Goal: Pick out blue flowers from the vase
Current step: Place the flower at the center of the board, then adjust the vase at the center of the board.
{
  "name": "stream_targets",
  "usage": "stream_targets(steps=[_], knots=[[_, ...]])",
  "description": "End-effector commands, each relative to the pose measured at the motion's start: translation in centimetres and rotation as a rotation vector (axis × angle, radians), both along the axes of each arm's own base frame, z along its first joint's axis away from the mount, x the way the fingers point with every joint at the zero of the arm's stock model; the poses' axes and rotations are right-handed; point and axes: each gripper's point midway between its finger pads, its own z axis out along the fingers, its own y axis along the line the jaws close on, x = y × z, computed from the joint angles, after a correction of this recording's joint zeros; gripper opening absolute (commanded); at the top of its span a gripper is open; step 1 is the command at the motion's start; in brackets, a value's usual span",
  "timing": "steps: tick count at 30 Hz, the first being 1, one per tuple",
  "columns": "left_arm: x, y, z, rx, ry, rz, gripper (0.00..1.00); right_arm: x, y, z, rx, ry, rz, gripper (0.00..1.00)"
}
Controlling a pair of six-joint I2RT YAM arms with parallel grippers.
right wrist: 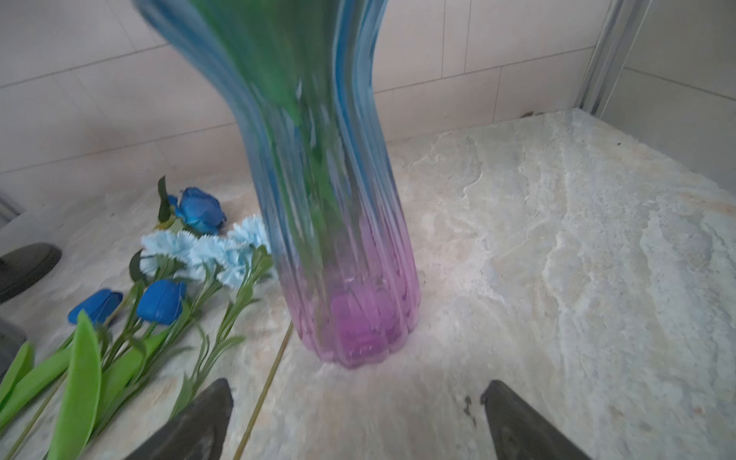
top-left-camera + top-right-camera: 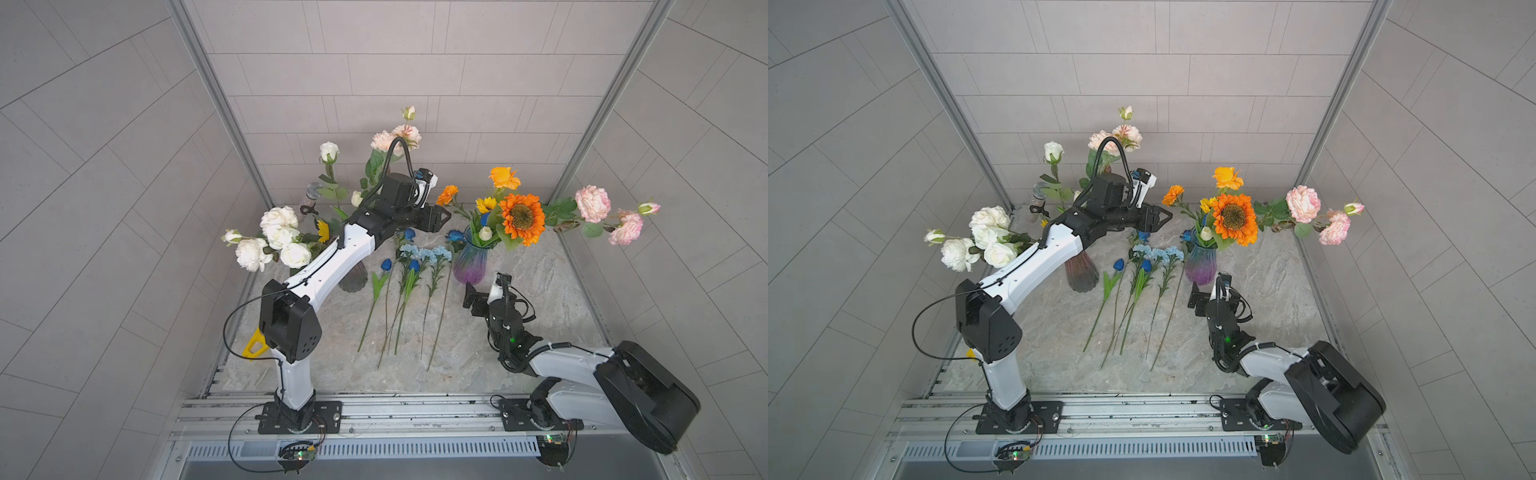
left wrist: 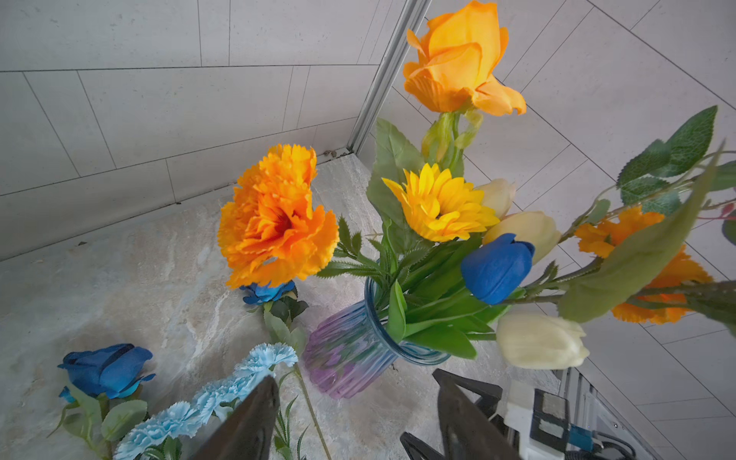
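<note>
Right of centre on the marbled counter [image 2: 548,316], in the ribbed blue-to-purple glass vase [image 2: 469,264], a dark blue tulip bud [image 3: 498,269] stands stem-down just right of the spread, empty jaws of the left arm [image 2: 332,257], while those of the right arm [image 2: 557,361] gape empty near the vase's base.

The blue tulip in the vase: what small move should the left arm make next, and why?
Probably bring the left fingers toward the stem of the blue tulip. They stand open and empty, short of it, and it is the only blue bloom seen in the vase; the other blue flowers lie on the table.
</note>
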Motion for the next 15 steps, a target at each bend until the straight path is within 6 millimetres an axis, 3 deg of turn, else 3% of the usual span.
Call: stream_targets(steps=[1, 6, 15], knots=[[-0.2, -0.4, 1.0, -0.008, -0.021, -0.031, 0.68, 2.2, 0.3, 4.5, 0.054, -0.196, -0.018, 0.99], [-0.2, -0.3, 0.4, 0.012, -0.016, -0.034, 0.68, 3.8, 1.6, 5.5, -0.019, -0.267, 0.019, 0.99], [-0.1, -0.3, 0.0, 0.016, -0.009, -0.035, 0.67, 5.9, 0.9, 6.7, -0.096, -0.311, -0.039, 0.99]])
